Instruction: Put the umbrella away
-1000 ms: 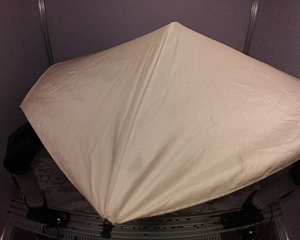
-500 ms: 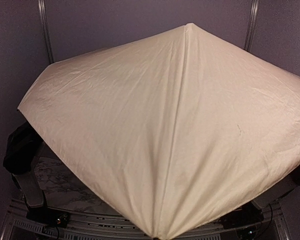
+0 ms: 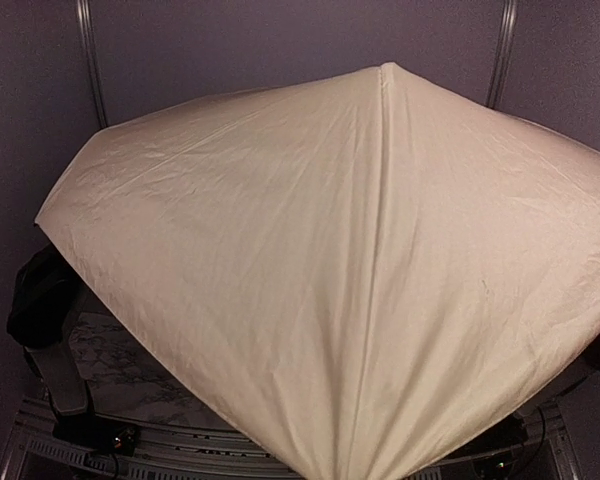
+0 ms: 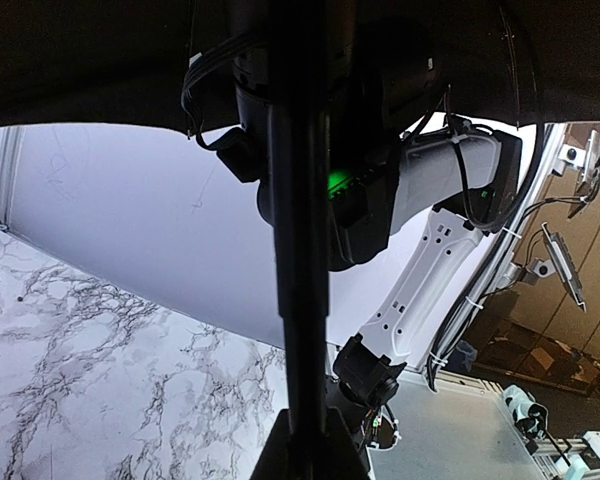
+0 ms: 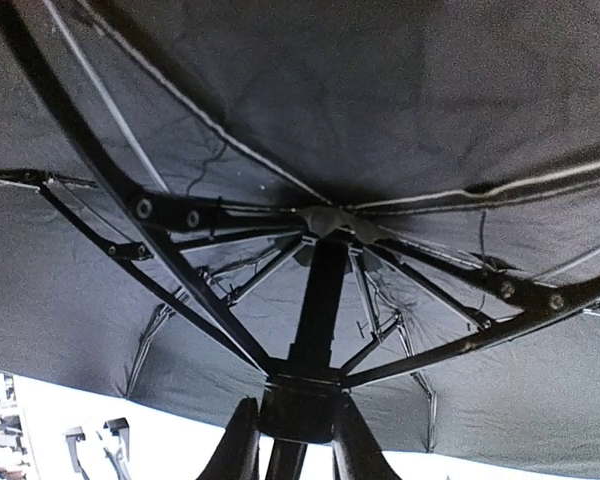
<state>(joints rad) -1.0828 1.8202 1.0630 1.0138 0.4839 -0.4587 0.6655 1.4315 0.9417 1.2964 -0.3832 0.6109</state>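
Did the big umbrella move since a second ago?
Yes. The umbrella has turned: its peak slid right, closer to the right metal post on the back wall, and its near tip swung right too.

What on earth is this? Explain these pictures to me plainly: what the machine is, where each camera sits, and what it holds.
This is a robot with two arms bolted to a table, each ending in two fingers. The top view looks down from above and behind them, but the open umbrella, cream on top, hides nearly everything. Only a patch of the marble table shows at lower left.

The other two cameras ride on the wrists. The left wrist view looks up the umbrella's black shaft, which seems clamped in the left fingers. The right arm stands beyond it. The right wrist view shows the canopy's black underside and ribs, with the right fingers closed around the collar on the shaft.
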